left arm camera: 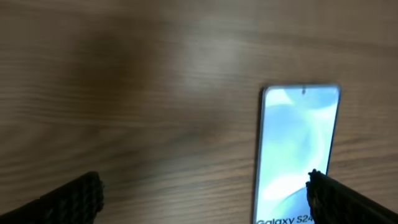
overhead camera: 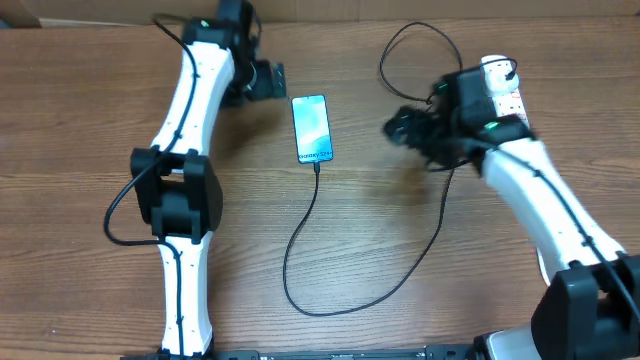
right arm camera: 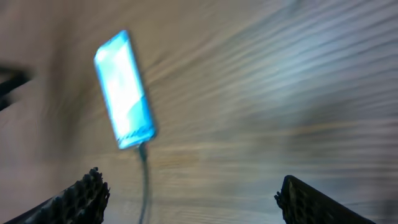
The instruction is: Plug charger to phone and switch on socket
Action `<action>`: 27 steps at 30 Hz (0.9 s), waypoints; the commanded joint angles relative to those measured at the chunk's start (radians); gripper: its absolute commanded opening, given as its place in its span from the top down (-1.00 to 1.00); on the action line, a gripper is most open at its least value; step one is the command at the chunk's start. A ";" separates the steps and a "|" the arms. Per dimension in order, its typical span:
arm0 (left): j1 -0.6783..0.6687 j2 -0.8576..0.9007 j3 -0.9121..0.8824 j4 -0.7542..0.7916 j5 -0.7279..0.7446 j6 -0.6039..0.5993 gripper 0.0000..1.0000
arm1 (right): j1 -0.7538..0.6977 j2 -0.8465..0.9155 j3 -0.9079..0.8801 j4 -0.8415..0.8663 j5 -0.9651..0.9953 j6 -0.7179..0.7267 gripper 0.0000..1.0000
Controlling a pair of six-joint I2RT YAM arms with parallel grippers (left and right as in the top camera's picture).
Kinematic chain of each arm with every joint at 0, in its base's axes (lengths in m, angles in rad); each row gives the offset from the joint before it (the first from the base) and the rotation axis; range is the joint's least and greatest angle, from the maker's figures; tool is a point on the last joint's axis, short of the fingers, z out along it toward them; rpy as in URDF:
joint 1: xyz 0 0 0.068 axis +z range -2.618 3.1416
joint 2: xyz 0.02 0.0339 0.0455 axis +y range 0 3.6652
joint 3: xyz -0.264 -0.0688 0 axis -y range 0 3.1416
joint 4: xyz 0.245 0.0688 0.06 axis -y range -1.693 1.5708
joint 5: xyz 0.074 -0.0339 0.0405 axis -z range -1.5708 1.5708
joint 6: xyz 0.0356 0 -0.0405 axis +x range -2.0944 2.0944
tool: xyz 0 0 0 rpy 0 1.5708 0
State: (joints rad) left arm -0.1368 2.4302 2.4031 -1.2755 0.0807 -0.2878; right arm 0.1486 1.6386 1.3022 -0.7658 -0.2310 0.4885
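The phone [overhead camera: 311,128] lies flat on the wooden table, screen lit. The charger's black cable [overhead camera: 300,235] meets its near end, loops toward the table front, then runs up right toward the white socket [overhead camera: 505,88], which my right arm partly hides. My left gripper [overhead camera: 268,80] is open just left of the phone's far end. In the left wrist view the phone [left arm camera: 297,155] lies by the right finger, with the left gripper [left arm camera: 202,199] empty. My right gripper [overhead camera: 400,128] hangs open between phone and socket. The blurred right wrist view shows the right gripper [right arm camera: 193,199] empty, the phone [right arm camera: 124,90] and the cable [right arm camera: 144,180].
The charger cable makes a wide loop [overhead camera: 320,308] near the table's front edge and a smaller loop [overhead camera: 400,50] at the back beside the socket. A cardboard edge [overhead camera: 20,12] shows at the back left corner.
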 commanded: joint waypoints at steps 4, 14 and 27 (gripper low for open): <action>0.043 -0.005 0.125 -0.032 -0.090 0.011 -0.99 | -0.221 -0.005 0.135 0.008 0.231 -0.048 -0.73; 0.043 -0.005 0.108 -0.035 -0.088 0.011 -1.00 | -0.286 0.146 0.121 0.284 0.658 -0.049 -0.87; 0.043 -0.005 0.108 -0.093 -0.088 0.011 -1.00 | -0.377 0.388 0.121 0.436 0.693 -0.048 -0.95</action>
State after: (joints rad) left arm -0.0898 2.4298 2.5118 -1.3628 0.0059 -0.2874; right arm -0.1776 2.0193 1.4174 -0.3386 0.4320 0.4435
